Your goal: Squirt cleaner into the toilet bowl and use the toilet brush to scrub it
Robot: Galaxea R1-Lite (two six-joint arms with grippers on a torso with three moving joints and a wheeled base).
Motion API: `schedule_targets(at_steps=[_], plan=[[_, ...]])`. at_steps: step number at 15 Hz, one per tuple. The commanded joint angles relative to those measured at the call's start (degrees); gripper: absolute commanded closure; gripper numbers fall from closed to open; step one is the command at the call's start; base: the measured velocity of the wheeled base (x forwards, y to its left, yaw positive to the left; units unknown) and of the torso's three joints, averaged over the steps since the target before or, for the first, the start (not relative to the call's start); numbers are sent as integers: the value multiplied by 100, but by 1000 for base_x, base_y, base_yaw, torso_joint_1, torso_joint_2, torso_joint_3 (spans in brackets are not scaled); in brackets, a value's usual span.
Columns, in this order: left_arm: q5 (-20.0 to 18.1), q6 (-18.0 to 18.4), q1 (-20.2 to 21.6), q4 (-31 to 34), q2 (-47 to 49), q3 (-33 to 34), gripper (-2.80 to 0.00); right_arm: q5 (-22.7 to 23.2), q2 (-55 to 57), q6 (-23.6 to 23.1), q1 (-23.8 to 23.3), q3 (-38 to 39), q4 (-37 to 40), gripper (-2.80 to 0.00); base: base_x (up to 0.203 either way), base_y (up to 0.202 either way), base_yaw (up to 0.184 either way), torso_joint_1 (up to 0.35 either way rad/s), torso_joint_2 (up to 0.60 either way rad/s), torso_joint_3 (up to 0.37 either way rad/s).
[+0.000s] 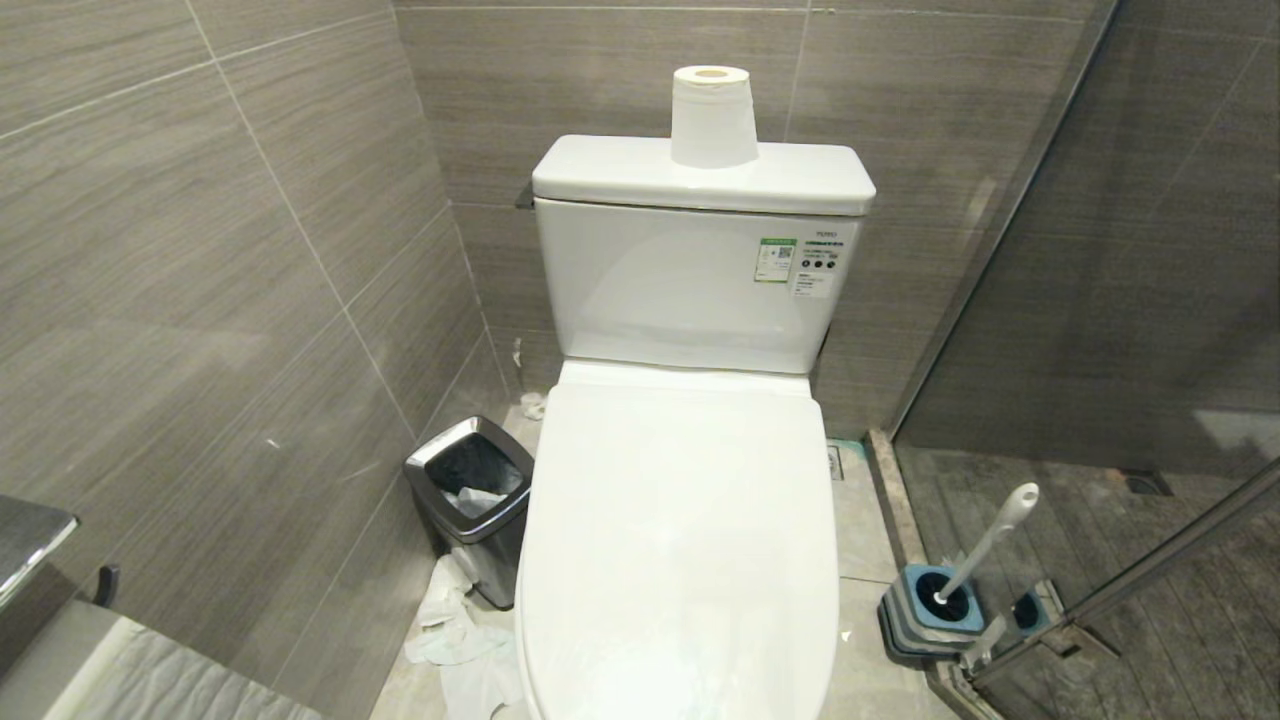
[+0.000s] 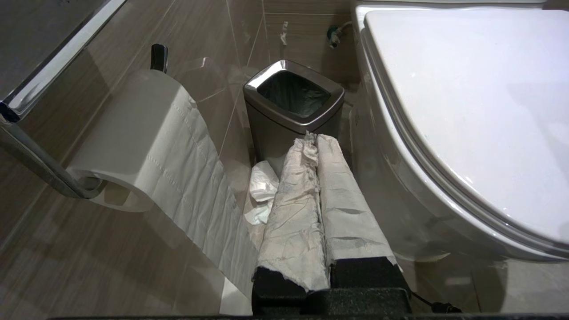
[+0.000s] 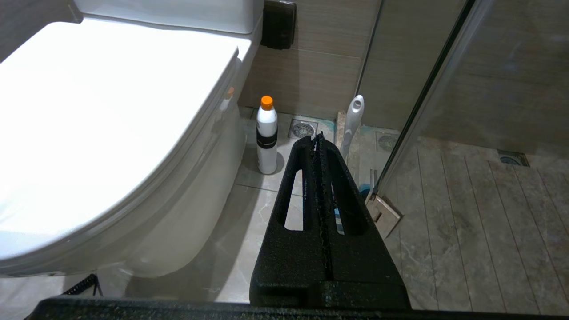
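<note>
The left gripper [image 2: 313,138], its two fingers wrapped in white tissue and pressed together with nothing between them, hangs low on the left side of the toilet bowl [image 1: 680,540], pointing at a chrome-rimmed black bin [image 2: 293,100]. A toilet roll [image 2: 146,133] on a chrome wall holder trails a long sheet beside it, and crumpled tissue [image 2: 262,191] lies on the floor before the bin. The right gripper [image 3: 318,140], bare black fingers closed tip to tip and empty, hangs low on the toilet's right side. Beyond it a white bottle with an orange cap [image 3: 266,138] stands upright on the floor tiles just beside the bowl. The toilet brush [image 1: 985,545] leans in its blue-and-grey holder [image 1: 925,605] by the glass shower door. The toilet's lid is down. Furthest back, a paper roll [image 1: 712,115] stands on the cistern
</note>
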Motion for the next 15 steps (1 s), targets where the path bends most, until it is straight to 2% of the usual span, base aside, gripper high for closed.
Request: schedule_targets(at_steps=[1,15], plan=[[0,1,1,2,9,9,0,2,2,-2,-4,149,-5,0,0,0,0,0,0,0],[0,1,1,2,9,9,0,2,2,-2,-3,144,-5,0,0,0,0,0,0,0]])
